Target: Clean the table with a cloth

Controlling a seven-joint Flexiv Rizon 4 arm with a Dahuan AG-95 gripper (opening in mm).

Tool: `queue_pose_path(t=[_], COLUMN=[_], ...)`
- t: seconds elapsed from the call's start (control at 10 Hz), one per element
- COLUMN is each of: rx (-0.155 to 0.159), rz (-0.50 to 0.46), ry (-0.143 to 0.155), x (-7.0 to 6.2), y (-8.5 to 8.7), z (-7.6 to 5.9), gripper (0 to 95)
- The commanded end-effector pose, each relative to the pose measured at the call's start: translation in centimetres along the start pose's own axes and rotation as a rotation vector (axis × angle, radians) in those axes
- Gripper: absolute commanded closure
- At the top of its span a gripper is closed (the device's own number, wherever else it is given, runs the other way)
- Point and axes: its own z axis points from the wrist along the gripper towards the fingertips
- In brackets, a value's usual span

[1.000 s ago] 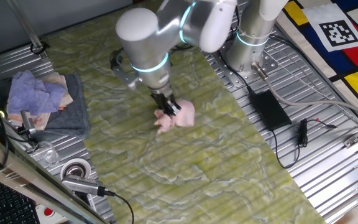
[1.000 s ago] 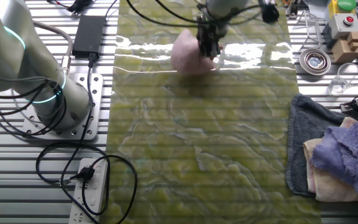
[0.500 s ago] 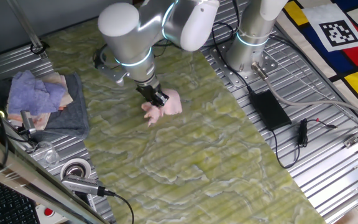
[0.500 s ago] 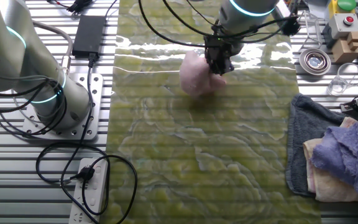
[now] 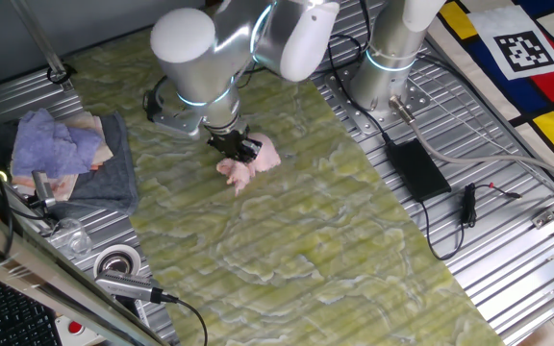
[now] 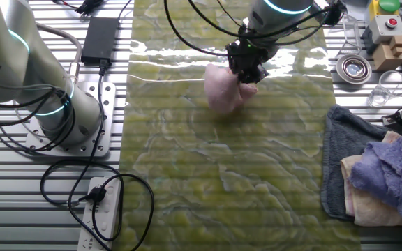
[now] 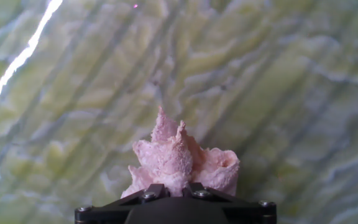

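Note:
The pale pink cloth (image 5: 254, 160) hangs bunched above the yellow-green marbled table (image 5: 335, 240). My gripper (image 5: 234, 147) is shut on the cloth and holds it above the table surface. In the other fixed view the cloth (image 6: 222, 87) sits just left of my gripper (image 6: 246, 70), near the far end of the table (image 6: 222, 181). In the hand view the cloth (image 7: 179, 158) bulges out ahead of my gripper (image 7: 174, 190), with the table (image 7: 278, 74) all around it.
A dark grey towel (image 5: 104, 183) with a lavender cloth (image 5: 56, 144) on it lies at the left on the ribbed panel. A black power brick (image 5: 416, 168) and cables lie to the right. A second arm's base (image 6: 54, 104) stands beside the table.
My gripper has moved the pink cloth across the table, leftward and slightly away in one fixed view, toward the towel side. It stays shut on the cloth.

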Motion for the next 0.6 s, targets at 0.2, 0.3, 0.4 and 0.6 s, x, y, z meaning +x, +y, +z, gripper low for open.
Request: queue_pose_path(t=[0.2, 0.3, 0.4, 0.6], rx=[-0.01, 0.004, 0.01, -0.001], rz=[0.47, 0.526, 0.564, 0.644], ry=[-0.037, -0.065, -0.077, -0.102], x=[-2.8, -3.1, -3.3, -3.5], y=[7.1, 8.5, 9.3, 10.8], z=[-0.7, -0.2, 0.0, 0.5], gripper=[95.0, 95.0, 95.0, 95.0])
